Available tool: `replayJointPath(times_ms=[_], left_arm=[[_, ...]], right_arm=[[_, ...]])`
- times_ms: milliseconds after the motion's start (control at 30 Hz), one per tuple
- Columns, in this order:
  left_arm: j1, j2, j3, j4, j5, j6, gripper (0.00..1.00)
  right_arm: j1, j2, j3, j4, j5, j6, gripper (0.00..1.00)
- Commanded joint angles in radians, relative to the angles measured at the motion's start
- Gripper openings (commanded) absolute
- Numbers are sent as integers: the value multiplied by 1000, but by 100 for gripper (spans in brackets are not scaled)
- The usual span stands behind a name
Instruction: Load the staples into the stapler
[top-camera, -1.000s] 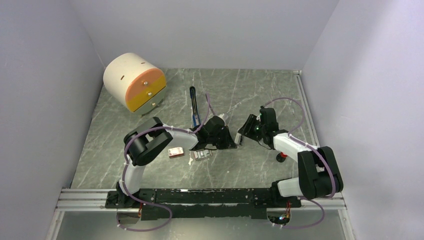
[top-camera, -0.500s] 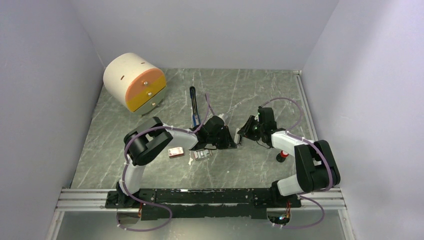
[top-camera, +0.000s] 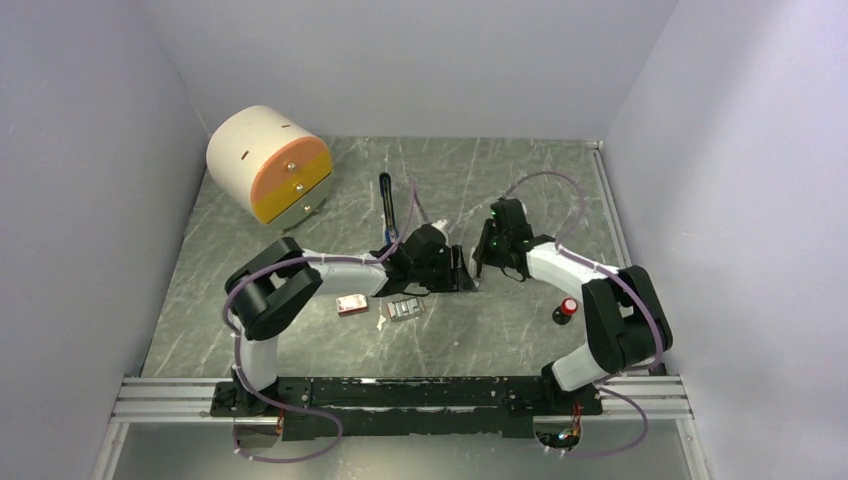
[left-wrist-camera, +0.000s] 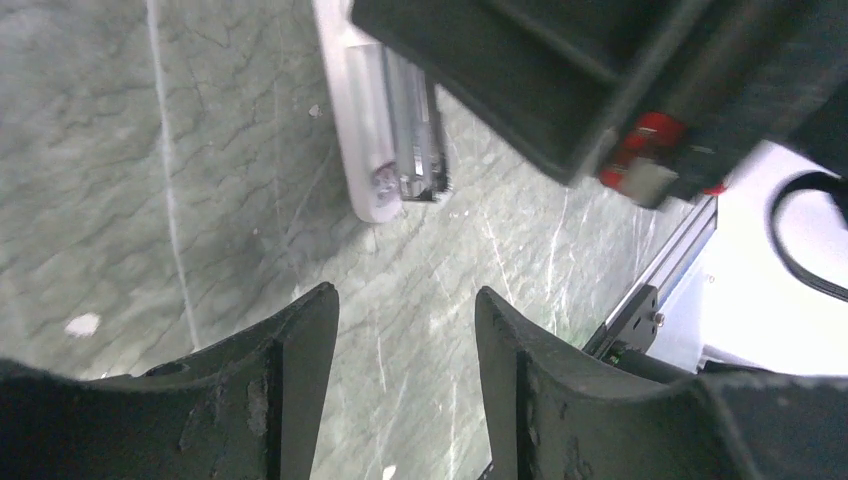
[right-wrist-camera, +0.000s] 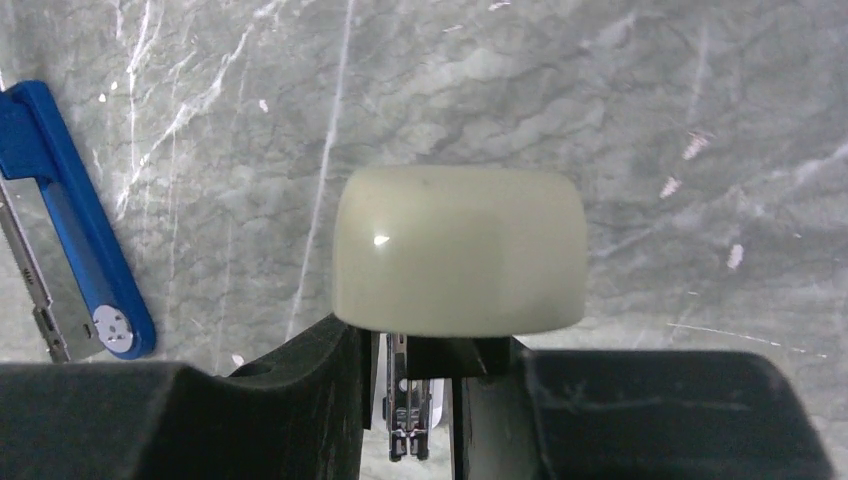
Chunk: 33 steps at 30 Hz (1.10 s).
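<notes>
Other tool: slim, blue, lying flat on the desk (top-camera: 520, 170) near the middle, toward the far edge, just behind the left arm's wrist; blue shell and metal channel visible at the left of the right wrist view. Staples (top-camera: 403, 309): silvery block nearer the front edge, beside a pink-red box (top-camera: 351, 304). Left gripper (top-camera: 458, 270): fingers spread wide, nothing between them, low over bare marble. Right gripper (top-camera: 478, 265): closed narrowly on the pale beige stapler (right-wrist-camera: 458, 250), facing the left one, close by. Red-capped cylinder (top-camera: 568, 307): toward the right edge.
</notes>
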Motion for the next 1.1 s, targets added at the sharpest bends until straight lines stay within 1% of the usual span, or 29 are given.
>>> replayJointPath(times_ms=[0,100,200,367,467,533,667,767,900,1067], left_arm=[[-3,-131,-23,-89,-95,76,57],[1,-250,-83,-116,-197,106,57],[19,-391,-188,-124,-313,127,59],[89,-591,-311,-221,-430,138,61],[116,-701,-376,-280,-551,168,62],[142,-761,-410,-328,-618,168,66],[195,-856,-467,-373,-629,173,68],[208,-905,-498,-387,-622,169,69],[209,-924,-508,-401,-614,168,69],[213,-908,-510,-390,-599,195,71]], right_arm=[[81,57,89,-67,145,-44,11],[133,113,161,-101,195,-52,11],[177,162,224,-135,227,-62,11],[221,251,324,-183,240,-78,12],[236,295,376,-216,253,-82,12],[244,319,403,-234,256,-89,13],[251,366,442,-265,270,-103,16],[252,394,454,-278,279,-105,20],[252,381,444,-267,247,-105,28],[251,363,458,-273,220,-107,40]])
